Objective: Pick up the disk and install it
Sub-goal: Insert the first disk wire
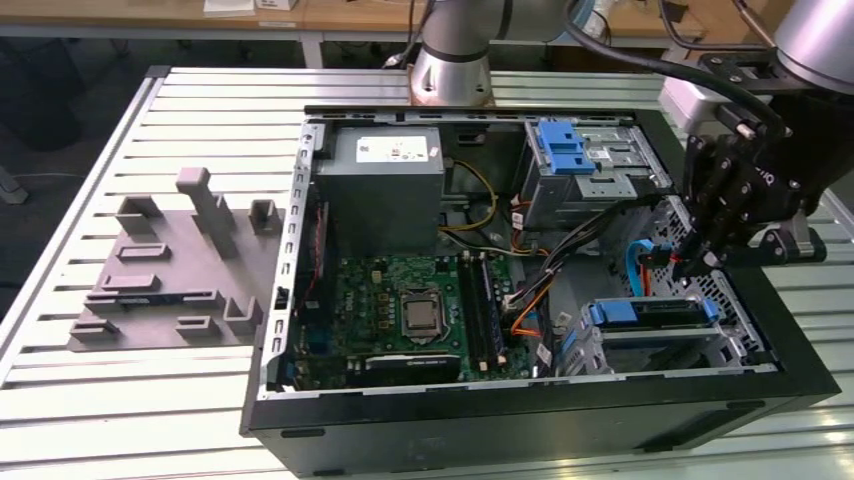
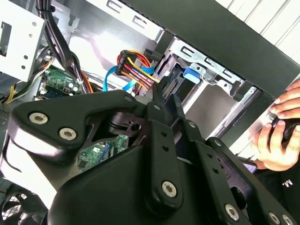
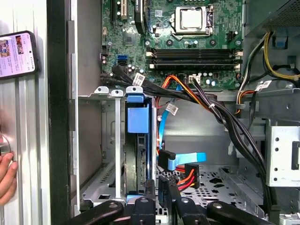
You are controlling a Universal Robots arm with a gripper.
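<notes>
The disk (image 1: 650,312) sits in the lower drive cage at the exterior view's right end of the open computer case (image 1: 534,420). Its blue carrier (image 3: 138,119) stands edge-on in the slot in the first wrist view, and the carrier's blue tab (image 2: 193,74) shows in the second wrist view. My gripper (image 1: 694,265) hangs just above that cage, beside the disk's outer end. Its black fingers lie close together, shut, with nothing between them in both wrist views (image 3: 157,187) (image 2: 166,101). They stand right beside a red-and-orange cable plug (image 3: 190,174).
Black, orange and blue cables (image 3: 206,101) cross the case beside the cage. The motherboard (image 1: 407,310), a grey power supply (image 1: 380,185) and an upper cage with a blue carrier (image 1: 574,150) fill the case. A person's hand (image 2: 281,126) and phone (image 3: 16,54) are just outside it. A grey fixture (image 1: 174,260) lies on the table.
</notes>
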